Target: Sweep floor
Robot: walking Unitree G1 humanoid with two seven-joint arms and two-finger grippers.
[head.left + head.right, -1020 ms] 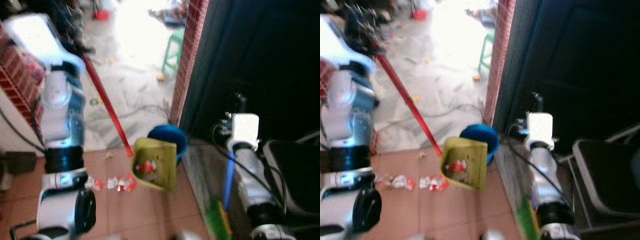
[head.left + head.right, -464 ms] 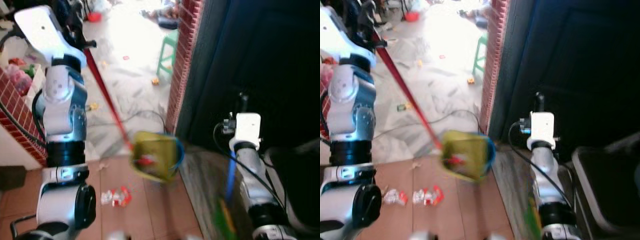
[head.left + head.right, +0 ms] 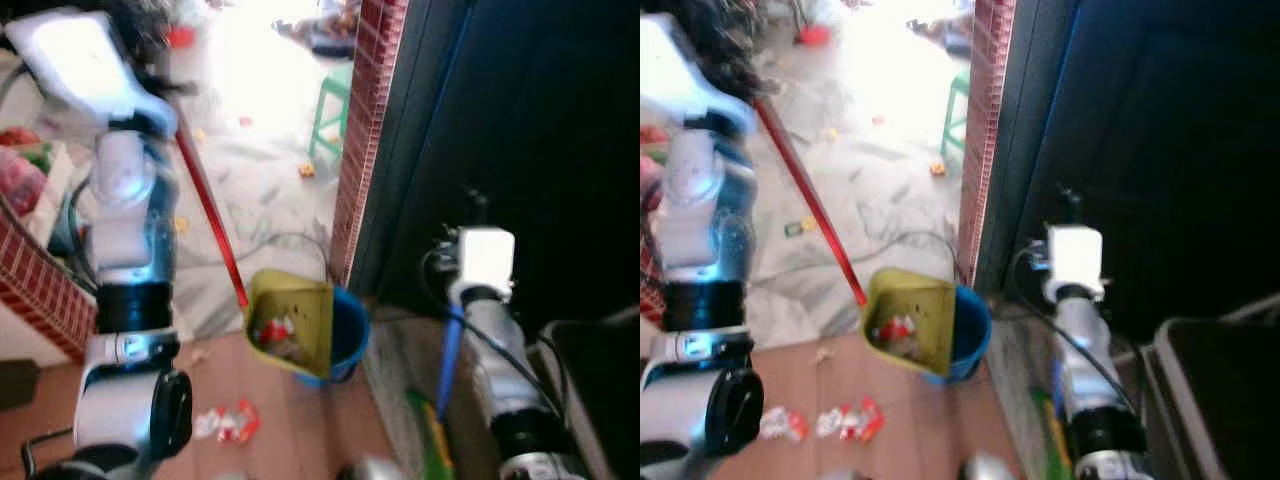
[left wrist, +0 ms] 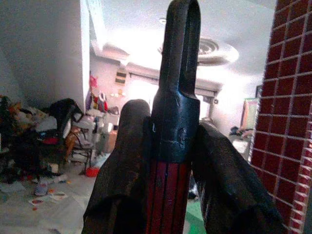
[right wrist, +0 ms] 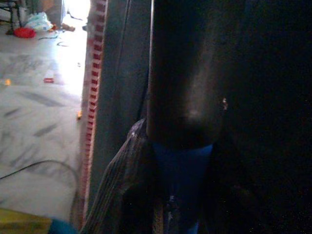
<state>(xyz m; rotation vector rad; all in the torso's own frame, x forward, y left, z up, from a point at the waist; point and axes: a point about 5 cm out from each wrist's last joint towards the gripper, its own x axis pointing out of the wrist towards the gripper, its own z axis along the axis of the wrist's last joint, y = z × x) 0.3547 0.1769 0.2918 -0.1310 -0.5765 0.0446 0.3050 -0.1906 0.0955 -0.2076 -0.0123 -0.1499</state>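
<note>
Sunlit marble floor (image 3: 270, 170), red brick pillar (image 3: 362, 140), green stool (image 3: 335, 105).

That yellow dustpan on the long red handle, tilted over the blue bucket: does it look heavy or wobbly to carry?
Probably light: the dustpan looks like thin plastic. Likely wobbly, since the left gripper clamps only the far top of the red handle. The wrappers inside look loose and may slide toward the blue bucket.

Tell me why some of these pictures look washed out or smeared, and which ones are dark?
Both eye views are motion-blurred, worst on the left arm; the sunlit floor beyond the doorway is blown out white. Left wrist view is sharp on the fingers clamping the red handle, with ceiling glare. Right wrist view is very dark beside the door, the blue handle dim.
</note>
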